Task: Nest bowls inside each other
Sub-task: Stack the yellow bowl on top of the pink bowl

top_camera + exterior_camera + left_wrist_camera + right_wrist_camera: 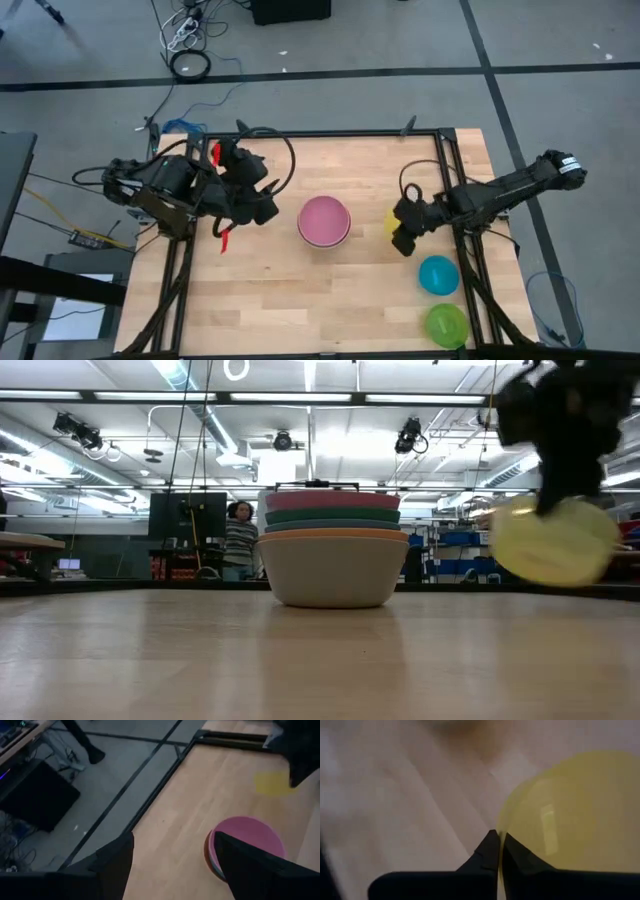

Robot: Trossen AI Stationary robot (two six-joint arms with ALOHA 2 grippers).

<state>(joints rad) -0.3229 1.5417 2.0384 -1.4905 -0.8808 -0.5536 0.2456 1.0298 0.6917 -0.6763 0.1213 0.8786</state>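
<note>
Wooden tabletop (300, 290) in a dark frame, grey floor with cables behind it; in the low view we see a lit workshop beyond the table and a person (240, 540) standing far off. We note the right gripper (401, 228) over the right half of the table, its fingers (490, 851) pinched together on the rim of the yellow bowl (553, 541). In the low view that bowl hangs tilted under the gripper, off the wood; in the high view only a yellow sliver shows just beside the gripper on its inner side. We find the stack of nested bowls (332, 555) toward the table's centre from the right gripper, near it but apart: the pink bowl (324, 220) is uppermost, with a teal bowl (332, 516) and an orange bowl (332, 534) below, all inside a grey-white bowl (332, 575) resting on the wood; whether a further bowl sits between them we cannot tell. Closer to the table's near edge than the right gripper lie the cyan bowl (438, 275) and, beyond that, the lime green bowl (446, 324), close together, both upright on the wood. We record the left gripper (172, 862) on the far side of the stack from the right one, jaws spread wide and empty, the pink rim showing between and past its fingers.
</note>
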